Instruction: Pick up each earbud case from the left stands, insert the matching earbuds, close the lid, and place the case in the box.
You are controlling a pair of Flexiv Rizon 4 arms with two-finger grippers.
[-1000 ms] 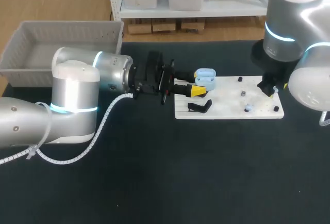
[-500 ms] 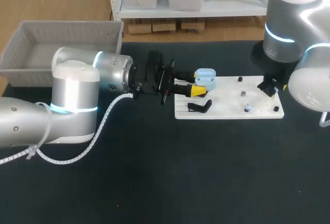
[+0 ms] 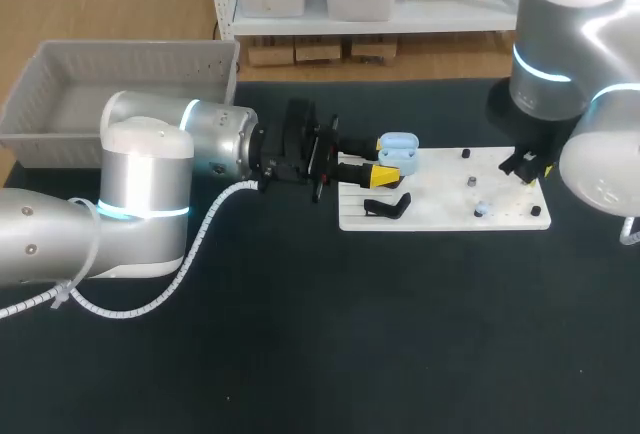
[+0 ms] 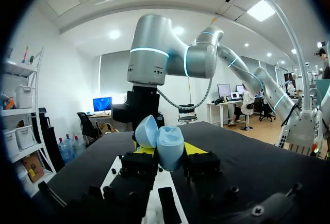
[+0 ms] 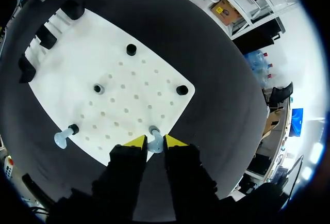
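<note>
My left gripper [image 3: 386,160] is shut on a light blue earbud case [image 3: 398,149] and holds it just above the white board's [image 3: 445,216] left end. The case's lid stands open. In the left wrist view the case [image 4: 169,145] sits upright between the yellow tips of that gripper [image 4: 166,152]. My right gripper [image 3: 530,167] hangs over the board's right edge. In the right wrist view its tips [image 5: 155,141] pinch a pale blue earbud [image 5: 154,142] from both sides on its peg. A second earbud [image 5: 61,138] stands off to one side on another peg.
A black case stand [image 3: 388,206] lies on the board in front of the left gripper. Short black pegs [image 5: 131,49] dot the board. A grey basket [image 3: 60,84] sits at the table's back left. Dark table surface surrounds the board.
The right gripper's fingers have closed in onto the earbud. The left arm and the case have kept still.
</note>
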